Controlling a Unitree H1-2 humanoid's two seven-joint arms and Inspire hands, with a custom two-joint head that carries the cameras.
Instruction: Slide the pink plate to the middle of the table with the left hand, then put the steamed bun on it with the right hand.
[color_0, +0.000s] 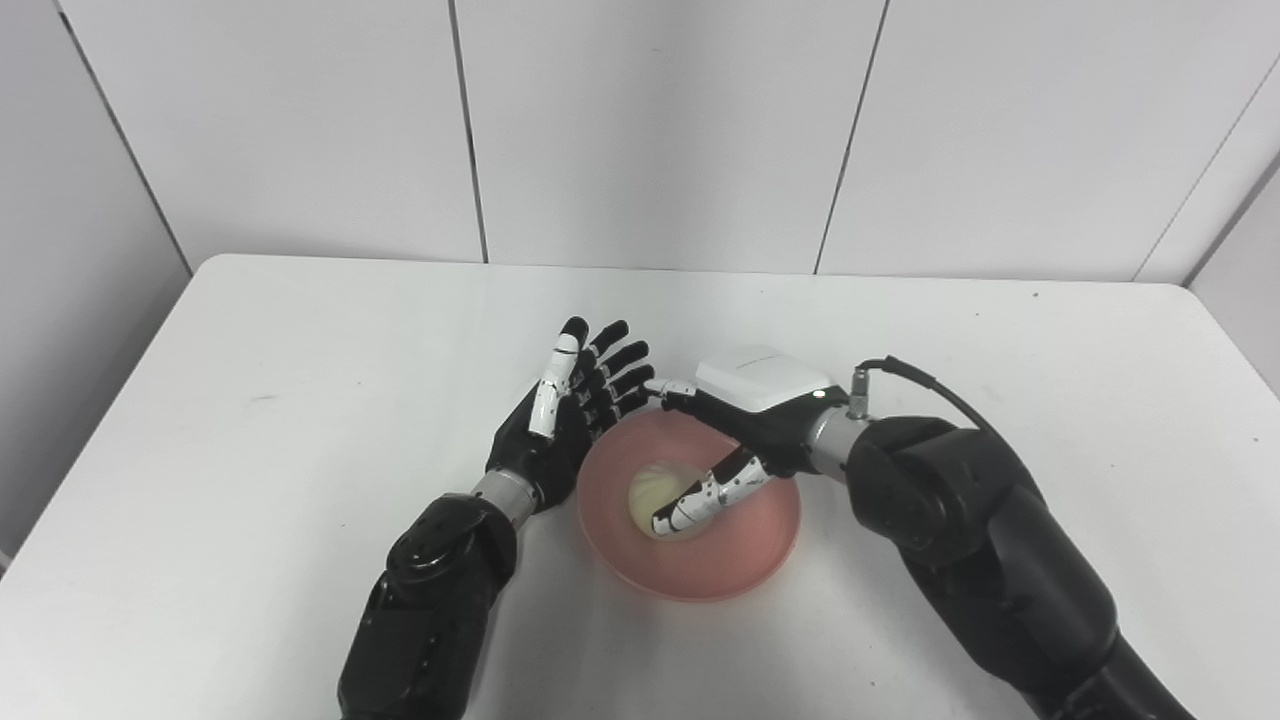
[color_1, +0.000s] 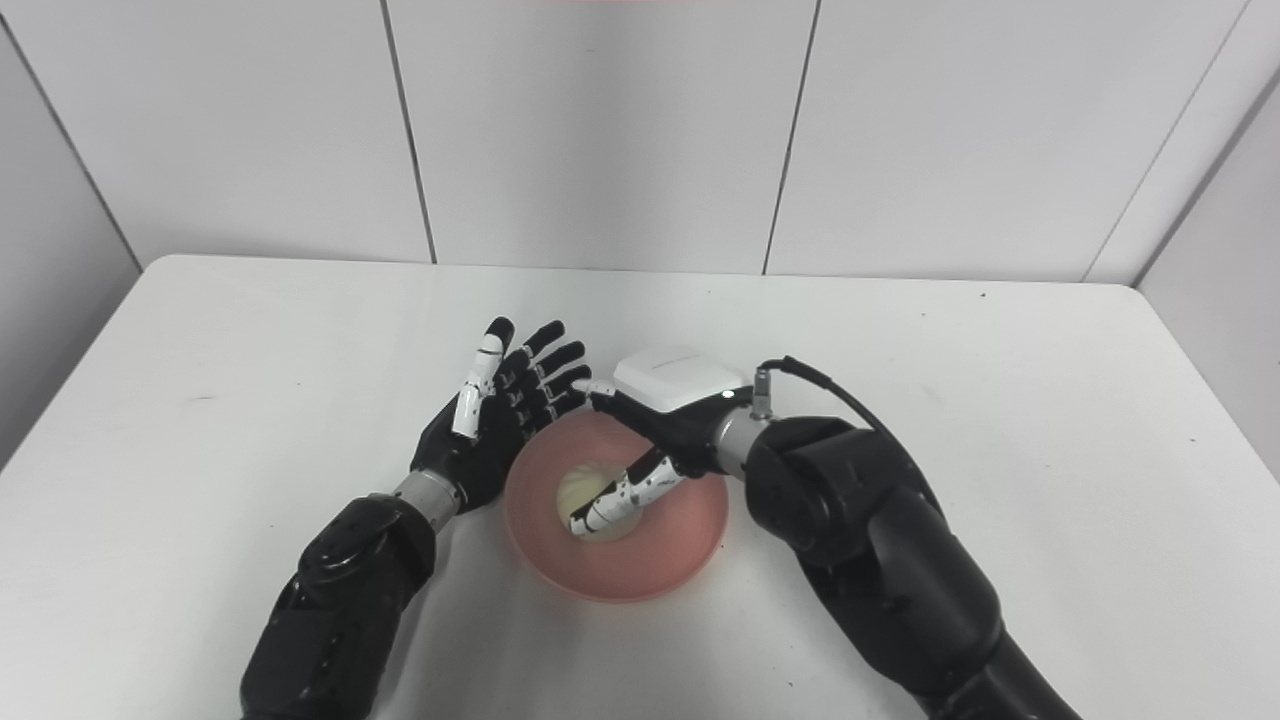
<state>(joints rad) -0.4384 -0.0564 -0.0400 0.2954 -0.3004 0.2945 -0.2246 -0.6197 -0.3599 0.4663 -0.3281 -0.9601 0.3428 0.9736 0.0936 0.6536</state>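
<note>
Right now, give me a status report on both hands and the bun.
Left hand open beside pink plate. Right hand over plate, thumb on steamed bun; grip unclear. Nothing in the way.

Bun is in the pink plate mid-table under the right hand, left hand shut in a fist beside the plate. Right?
Not quite. The left hand is open, fingers spread, as the left eye view shows. The rest holds: the bun sits in the plate, with the right hand over it.

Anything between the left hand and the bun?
Only the plate's near rim; the open left hand stands beside it, the bun inside. Both views show this.
</note>
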